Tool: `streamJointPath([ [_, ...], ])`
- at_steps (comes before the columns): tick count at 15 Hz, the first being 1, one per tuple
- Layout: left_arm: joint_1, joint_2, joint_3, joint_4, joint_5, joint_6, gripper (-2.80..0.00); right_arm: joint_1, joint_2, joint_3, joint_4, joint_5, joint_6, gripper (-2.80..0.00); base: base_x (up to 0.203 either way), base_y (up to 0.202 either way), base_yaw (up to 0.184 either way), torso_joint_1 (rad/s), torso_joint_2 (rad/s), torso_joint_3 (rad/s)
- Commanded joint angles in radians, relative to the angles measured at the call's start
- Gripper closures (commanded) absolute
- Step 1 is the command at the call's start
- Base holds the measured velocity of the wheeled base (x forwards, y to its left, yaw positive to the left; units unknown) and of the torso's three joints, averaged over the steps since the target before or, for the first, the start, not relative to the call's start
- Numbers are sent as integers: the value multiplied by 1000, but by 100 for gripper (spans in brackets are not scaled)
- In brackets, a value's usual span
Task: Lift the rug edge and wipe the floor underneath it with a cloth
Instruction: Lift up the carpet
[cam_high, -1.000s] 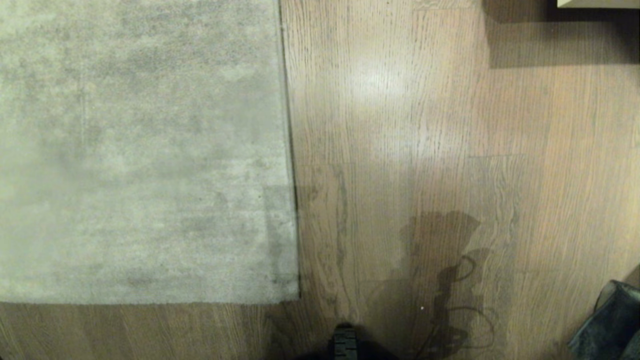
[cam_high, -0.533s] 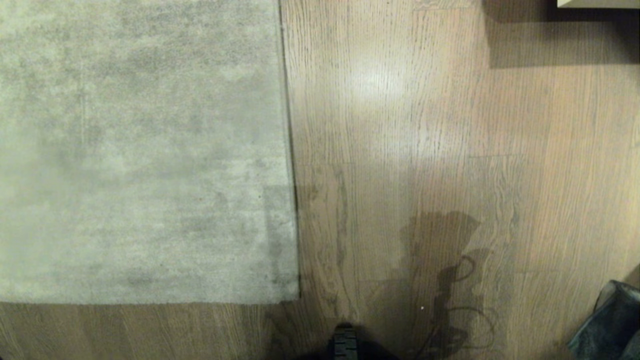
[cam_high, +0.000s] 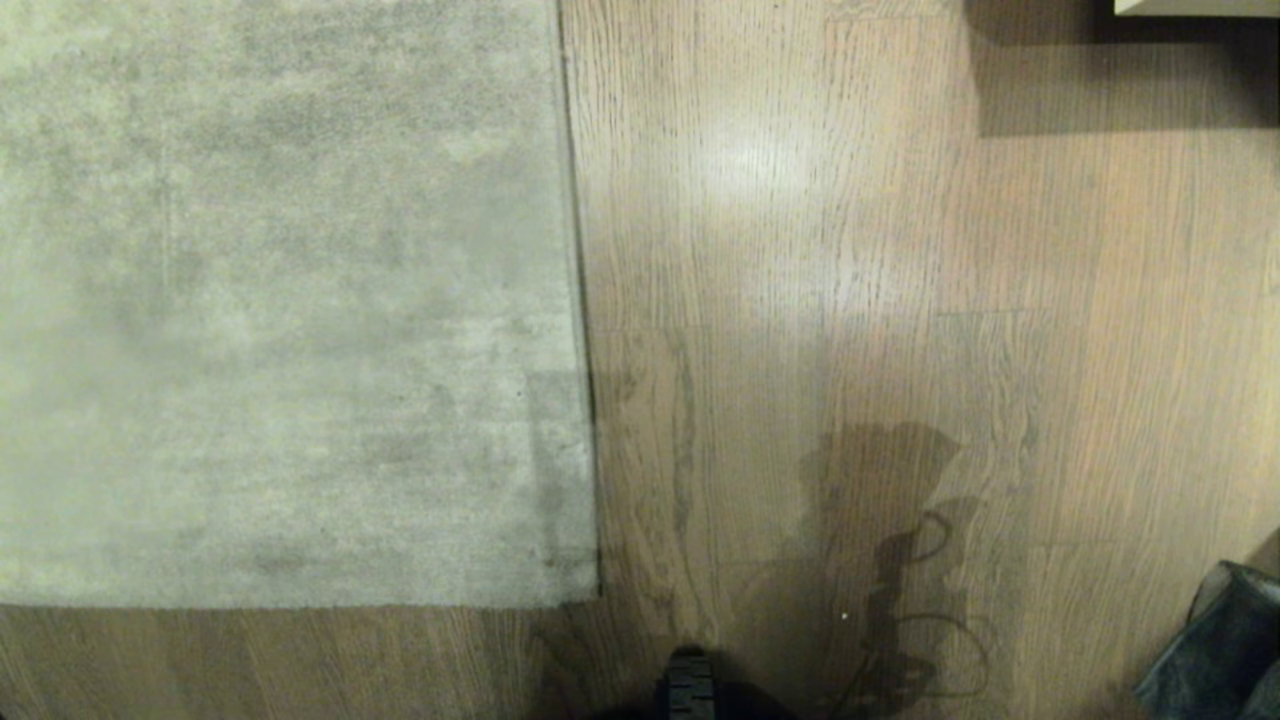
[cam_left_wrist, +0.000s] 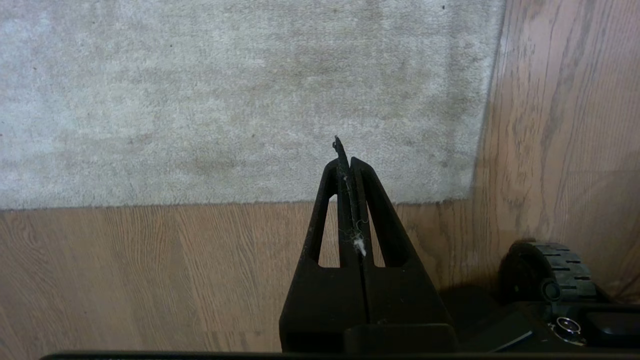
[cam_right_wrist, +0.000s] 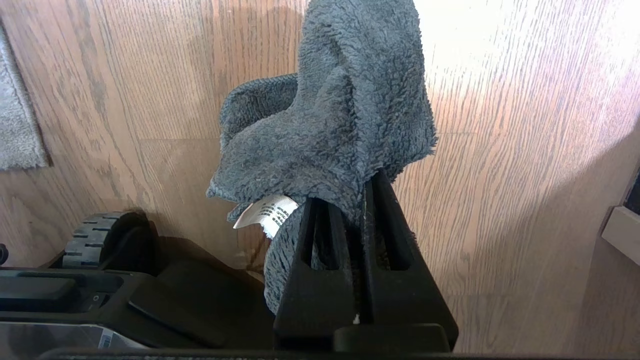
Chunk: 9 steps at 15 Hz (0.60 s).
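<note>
1. Head view: rug edge (cam_high: 577, 250) running straight away from the robot, rug on the left half, bare floor (cam_high: 900, 250) on the right. Near corner of the rug at lower centre-left, so closer to the left arm's side. Neither gripper visible here; only a base wheel (cam_high: 690, 685) at the bottom, and the dark grey cloth (cam_high: 1215, 650) cut off at the lower right.

2. Left wrist view: left gripper (cam_left_wrist: 350, 162) clenched on nothing but a wisp of lint, hanging above floor with the rug's near border just ahead and its corner off toward the robot's middle. Height above the floor hard to judge.

3. Right wrist view: right gripper (cam_right_wrist: 352, 200) clamped on the cloth (cam_right_wrist: 330, 115), draped over and hiding the fingertips. Rug corner (cam_right_wrist: 20, 130) well apart, over toward the robot's left.
</note>
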Motion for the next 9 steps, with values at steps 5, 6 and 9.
streamJointPath([
  [5,0,2,1,0,0,0,0,1,3,0,0,1,-1,0,0,0,0,0,0,0],
  [6,0,2,1,0,0,1,0,1,3,0,0,1,-1,0,0,0,0,0,0,0],
  [9,0,2,-1,0,0,0,0,1,3,0,0,1,-1,0,0,0,0,0,0,0],
])
